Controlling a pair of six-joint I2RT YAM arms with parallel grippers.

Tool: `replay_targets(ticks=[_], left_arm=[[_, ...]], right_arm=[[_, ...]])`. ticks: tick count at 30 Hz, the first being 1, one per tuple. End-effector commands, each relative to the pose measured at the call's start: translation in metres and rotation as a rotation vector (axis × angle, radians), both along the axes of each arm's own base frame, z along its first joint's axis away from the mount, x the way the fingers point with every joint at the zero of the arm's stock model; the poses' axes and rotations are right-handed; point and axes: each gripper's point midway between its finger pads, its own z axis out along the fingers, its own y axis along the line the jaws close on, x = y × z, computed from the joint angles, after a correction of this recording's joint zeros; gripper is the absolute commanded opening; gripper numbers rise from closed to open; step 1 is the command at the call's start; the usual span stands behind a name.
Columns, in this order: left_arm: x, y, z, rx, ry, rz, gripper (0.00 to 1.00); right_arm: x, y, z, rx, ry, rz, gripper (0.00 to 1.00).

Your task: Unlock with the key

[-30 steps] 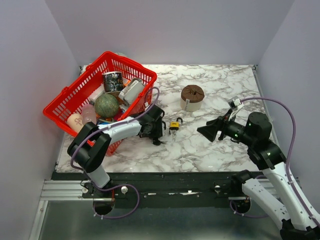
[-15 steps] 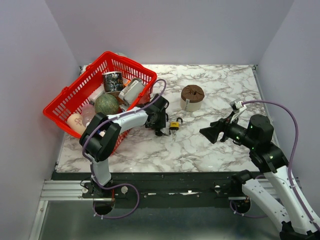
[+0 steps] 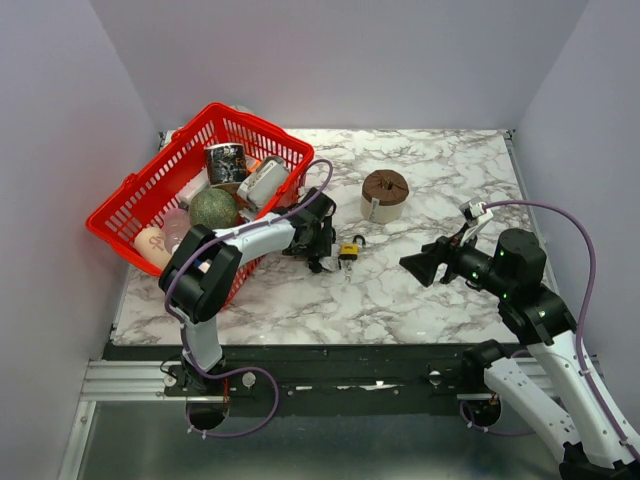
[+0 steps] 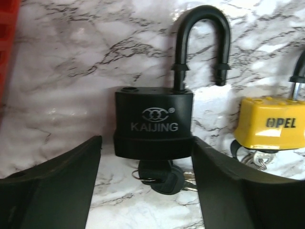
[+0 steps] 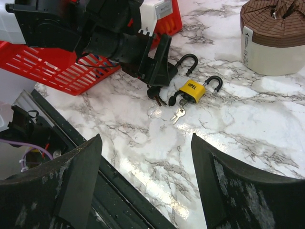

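Left arm's elbow has lifted, jaws spreading; left gripper wide, empty, straddling black padlock at table's middle; right gripper wide, empty, over table's right half; key at padlock's underside, seemingly inserted; likely light, stiff, slippery; pinch black head.

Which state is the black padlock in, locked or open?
Open. On the black padlock, one shackle end hangs free, clear of the body, out of its hole.
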Motion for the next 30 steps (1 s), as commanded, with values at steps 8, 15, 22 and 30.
replay_targets(ticks=[8, 15, 22, 30], left_arm=[[0.012, 0.014, 0.019, 0.081, -0.085, 0.0, 0.98], [0.016, -0.003, 0.056, 0.078, -0.232, -0.081, 0.99], [0.007, -0.03, 0.102, 0.08, -0.4, -0.23, 0.99], [-0.028, -0.083, 0.157, -0.102, -0.558, -0.484, 0.99]], right_arm=[[0.004, -0.004, 0.004, -0.01, -0.007, -0.028, 0.84], [0.012, 0.001, -0.013, -0.012, 0.041, -0.023, 0.86], [0.027, -0.001, -0.032, -0.025, 0.085, -0.069, 0.87], [0.042, -0.021, -0.034, -0.012, 0.092, -0.186, 0.89]])
